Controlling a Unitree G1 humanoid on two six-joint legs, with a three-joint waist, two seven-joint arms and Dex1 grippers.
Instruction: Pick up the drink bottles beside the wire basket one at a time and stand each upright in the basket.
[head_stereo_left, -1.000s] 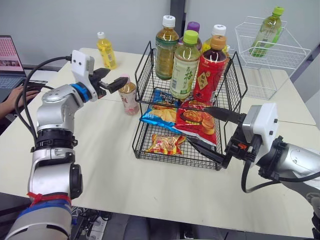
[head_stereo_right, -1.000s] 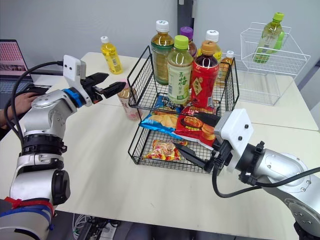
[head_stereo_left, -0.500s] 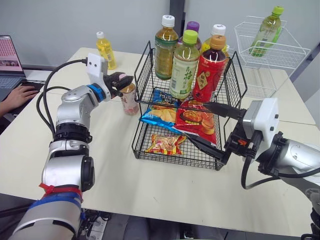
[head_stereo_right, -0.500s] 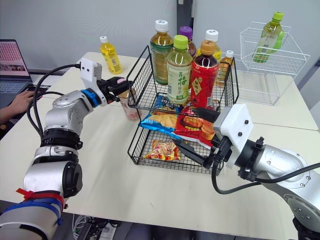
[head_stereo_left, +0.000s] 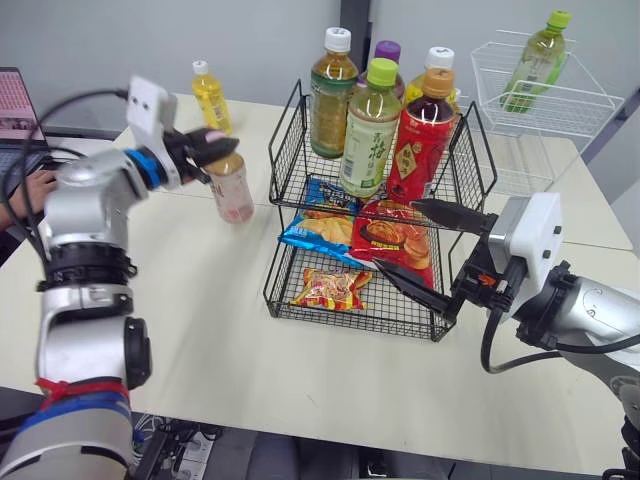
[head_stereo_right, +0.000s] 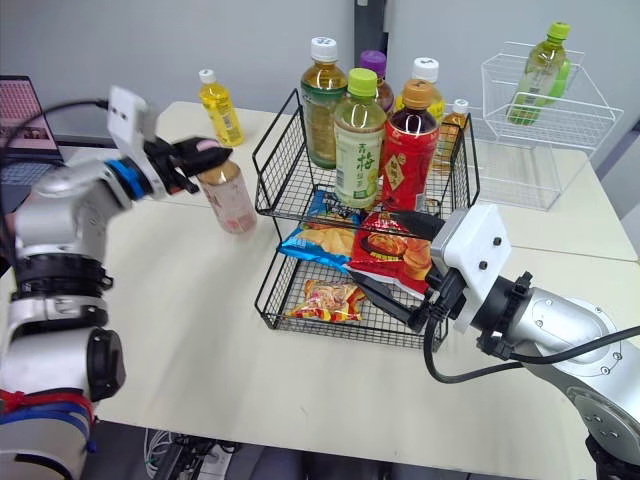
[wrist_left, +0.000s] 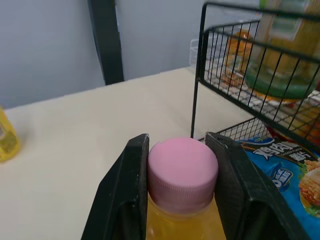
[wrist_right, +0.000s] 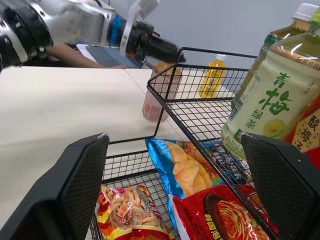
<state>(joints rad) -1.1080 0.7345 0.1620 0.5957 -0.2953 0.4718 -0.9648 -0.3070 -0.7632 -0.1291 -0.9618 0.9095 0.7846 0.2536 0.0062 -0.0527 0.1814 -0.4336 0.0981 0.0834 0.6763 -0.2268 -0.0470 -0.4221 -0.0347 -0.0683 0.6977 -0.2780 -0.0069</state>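
Note:
My left gripper (head_stereo_left: 214, 150) is shut on the pink cap (wrist_left: 183, 169) of a small orange drink bottle (head_stereo_left: 231, 191), to the left of the black two-tier wire basket (head_stereo_left: 287, 150). The bottle hangs slightly tilted, and I cannot tell whether its base touches the table. Black fingers (wrist_left: 124, 196) press both sides of the cap. Several tall bottles (head_stereo_left: 371, 128) stand upright in the basket's upper tier. A yellow bottle (head_stereo_left: 211, 98) stands on the table behind. My right gripper (head_stereo_left: 425, 250) is open at the basket's front right corner, with nothing in it.
Snack bags (head_stereo_left: 400, 238) lie in the basket's lower tier. A white wire basket (head_stereo_left: 560, 105) holding a green bottle (head_stereo_left: 537, 62) stands at the back right. A laptop (head_stereo_left: 12, 110) and a person's hand (head_stereo_left: 22, 198) are at the far left.
My left gripper went from open to shut on the bottle's pink cap, then drew the bottle left, away from the basket. The right gripper has hardly moved.

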